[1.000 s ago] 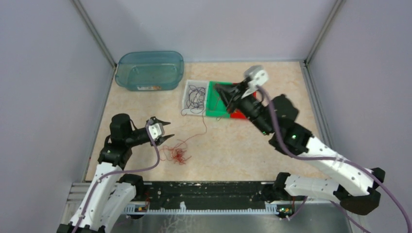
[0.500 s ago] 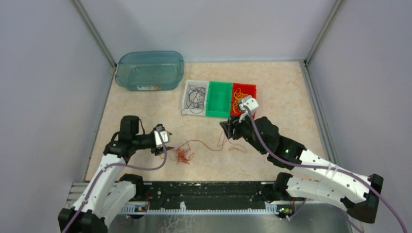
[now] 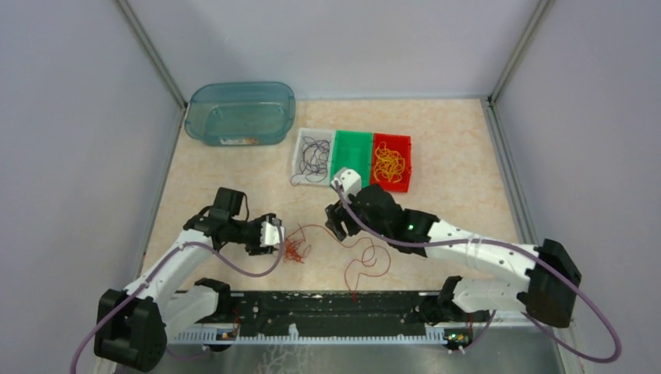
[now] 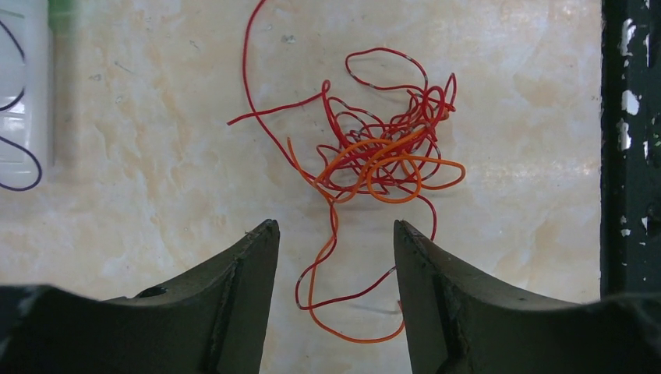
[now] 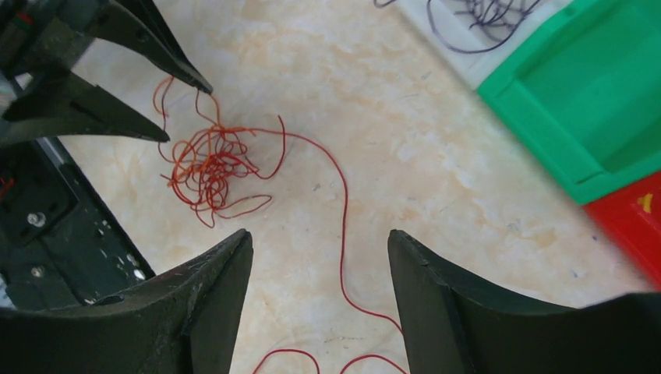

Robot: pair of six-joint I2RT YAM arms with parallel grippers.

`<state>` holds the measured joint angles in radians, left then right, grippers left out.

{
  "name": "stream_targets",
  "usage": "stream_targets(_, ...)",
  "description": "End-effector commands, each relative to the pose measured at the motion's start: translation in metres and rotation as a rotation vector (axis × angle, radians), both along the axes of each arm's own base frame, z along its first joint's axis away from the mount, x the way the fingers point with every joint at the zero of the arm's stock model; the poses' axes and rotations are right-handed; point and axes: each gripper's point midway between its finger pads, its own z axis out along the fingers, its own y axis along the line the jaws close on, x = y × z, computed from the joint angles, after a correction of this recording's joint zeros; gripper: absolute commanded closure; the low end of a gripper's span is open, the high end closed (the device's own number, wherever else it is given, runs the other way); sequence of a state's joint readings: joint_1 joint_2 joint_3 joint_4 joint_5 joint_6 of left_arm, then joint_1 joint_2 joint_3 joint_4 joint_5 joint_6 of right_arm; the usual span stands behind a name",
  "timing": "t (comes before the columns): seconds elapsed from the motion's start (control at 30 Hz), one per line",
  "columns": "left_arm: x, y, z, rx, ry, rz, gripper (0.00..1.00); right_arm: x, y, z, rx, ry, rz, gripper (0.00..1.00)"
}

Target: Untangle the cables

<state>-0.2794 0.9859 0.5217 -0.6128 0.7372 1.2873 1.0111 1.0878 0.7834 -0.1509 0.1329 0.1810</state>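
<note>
A robotics lab test cell: plain lilac-grey panels (image 3: 70, 117) close in three sides, joined by bare aluminium posts (image 3: 158, 58). Two white robot arms (image 3: 483, 253) are bolted to a black slotted rail (image 3: 327, 308) at the near edge of a beige stone-patterned table (image 3: 452, 156). White, green and red sorting trays (image 3: 351, 160) and a teal plastic tub (image 3: 234, 128) stand on it, with thin cables (image 3: 292, 249) lying loose nearby

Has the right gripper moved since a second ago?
Yes. The right gripper has left the green tray, coming toward the near edge and leftward. It is now open over the table near the red cable tangle.
</note>
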Motion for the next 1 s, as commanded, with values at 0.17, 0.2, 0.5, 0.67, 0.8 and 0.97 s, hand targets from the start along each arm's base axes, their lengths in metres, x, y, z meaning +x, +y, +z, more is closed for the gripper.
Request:
stream_targets(0.17, 0.003, 0.015, -0.032, 0.130, -0.087, -0.034, 0.45, -0.003, 0.029, -0.079, -0.114, 0.133, 0.105, 0.37)
stream_targets(0.2, 0.009, 0.019, -0.035, 0.158, -0.118, -0.014, 0.49, -0.004, 0.027, -0.089, -0.131, 0.155, 0.100, 0.37)
stream_targets(0.5, 0.046, 0.035, -0.024, 0.221, -0.245, 0.132, 0.99, -0.006, 0.005, -0.146, -0.271, 0.234, 0.026, 0.44)
stream_targets(0.67, 0.047, 0.028, 0.014, 0.152, -0.306, 0.140, 1.00, -0.008, -0.001, -0.155, -0.260, 0.244, -0.013, 0.58)
stream_targets(0.8, 0.053, 0.029, 0.055, 0.126, -0.366, 0.175, 1.00, -0.004, -0.011, -0.157, -0.262, 0.231, -0.069, 0.70)
stream_targets(0.97, 0.056, 0.036, 0.085, 0.126, -0.410, 0.230, 1.00, -0.001, -0.017, -0.155, -0.248, 0.220, -0.110, 0.99)
